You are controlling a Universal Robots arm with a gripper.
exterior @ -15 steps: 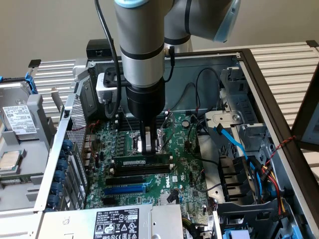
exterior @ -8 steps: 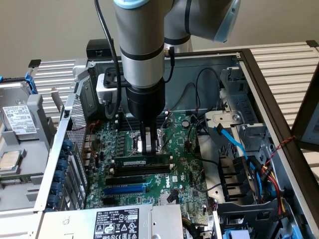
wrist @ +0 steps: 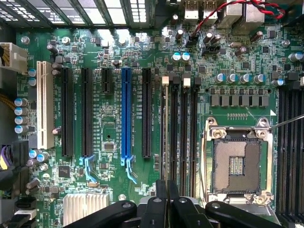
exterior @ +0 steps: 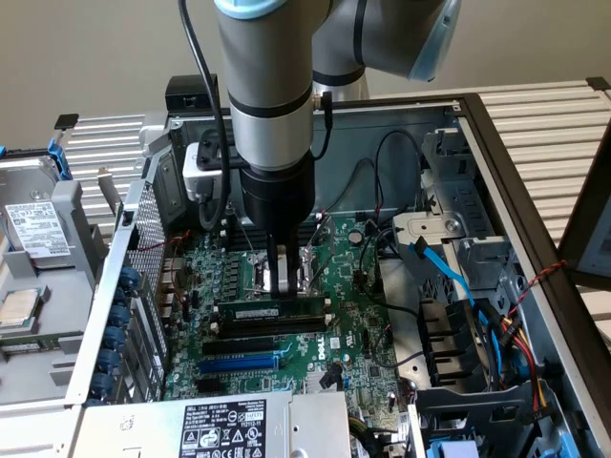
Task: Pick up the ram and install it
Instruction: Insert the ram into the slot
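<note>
The ram (exterior: 258, 313) is a long green stick with a white label. It stands on edge in a black memory slot on the motherboard (exterior: 363, 334), inside the open computer case. My gripper (exterior: 280, 284) comes straight down from above, its fingers shut on the stick's top edge near its middle. In the wrist view the ram (wrist: 164, 123) appears edge-on as a thin line running away from my gripper (wrist: 166, 190), beside the other black memory slots (wrist: 183, 128).
A blue expansion slot (wrist: 126, 114) and black slots lie beside the memory slots. The open CPU socket (wrist: 236, 164) is on the other side. Blue cables (exterior: 449, 272) and a drive cage crowd the exterior view's right. A hard drive (exterior: 38, 229) sits outside the case on the left.
</note>
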